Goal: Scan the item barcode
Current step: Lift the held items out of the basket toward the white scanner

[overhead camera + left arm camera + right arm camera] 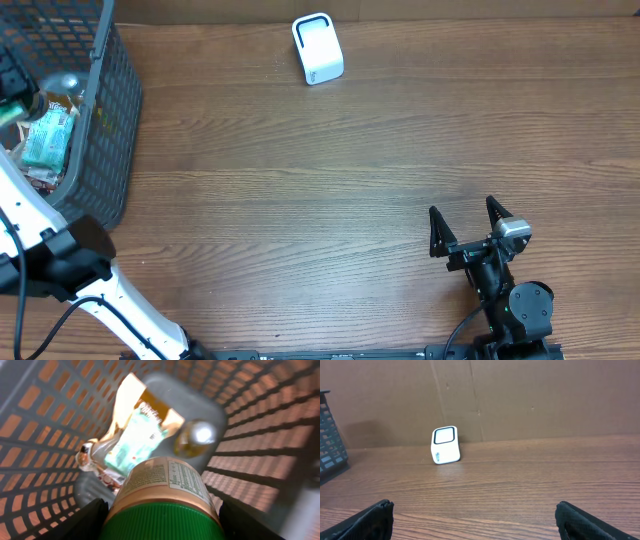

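Spanning the overhead view: wooden table (300, 200), brown grain, bearing everything listed. Next in size, dark mesh basket (110, 110) at the table's far left edge, holding mixed groceries. Left gripper (165, 510), reached down into the basket; its jaws press on either side of a jar (165, 485), by the look of the wrist view gripping it at the green screw lid. Right gripper (462, 208), parked near the front right of the table, jaws spread wide and empty, pointing toward the scanner. Barcode scanner (317, 48): small white unit with a dark-framed window, standing at the far edge, well apart from the basket. The jar: pale printed label with a nutrition panel, inside the basket above the other goods; barcode not visible from here. Handling judgement: rigid and fairly heavy for its size, smooth-sided and so likely to slip or twist; possibly breakable, material cannot be told. The ribbed lid or the shoulder just below it offers the surest hold and leaves the label uncovered. Lesser contents: green-and-white soft packet (135, 442), and a shiny round object (197, 437), too blurred to name.
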{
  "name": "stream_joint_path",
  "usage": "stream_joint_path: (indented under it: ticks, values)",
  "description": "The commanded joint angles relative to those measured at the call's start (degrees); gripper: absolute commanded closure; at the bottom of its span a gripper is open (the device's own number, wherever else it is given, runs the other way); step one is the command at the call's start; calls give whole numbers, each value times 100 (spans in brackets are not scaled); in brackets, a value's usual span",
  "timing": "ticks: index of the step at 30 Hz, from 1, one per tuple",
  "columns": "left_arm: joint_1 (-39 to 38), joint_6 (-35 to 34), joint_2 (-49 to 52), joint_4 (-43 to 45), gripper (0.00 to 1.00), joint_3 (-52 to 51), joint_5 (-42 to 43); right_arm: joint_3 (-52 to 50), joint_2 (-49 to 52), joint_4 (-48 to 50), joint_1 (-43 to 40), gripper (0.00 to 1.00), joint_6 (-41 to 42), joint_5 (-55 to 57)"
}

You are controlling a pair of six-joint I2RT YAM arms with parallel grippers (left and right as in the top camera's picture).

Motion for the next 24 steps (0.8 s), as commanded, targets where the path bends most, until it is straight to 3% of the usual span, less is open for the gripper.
stream_joint_path:
  ticks: [1, 10, 15, 24]
  values:
    - [-310, -297, -282, -232, 69, 715, 260, -61, -39, 39, -15, 0, -22, -4]
    - [-1366, -796, -483, -560, 80, 1134, 540, -61, -39, 39, -15, 0, -22, -7]
    - [-2608, -938, -544, -560, 82, 1091, 702, -61, -39, 39, -15, 0, -22, -4]
    - [-4754, -1158, -540, -560, 81, -295, -186, -61, -39, 39, -15, 0, -22, -4]
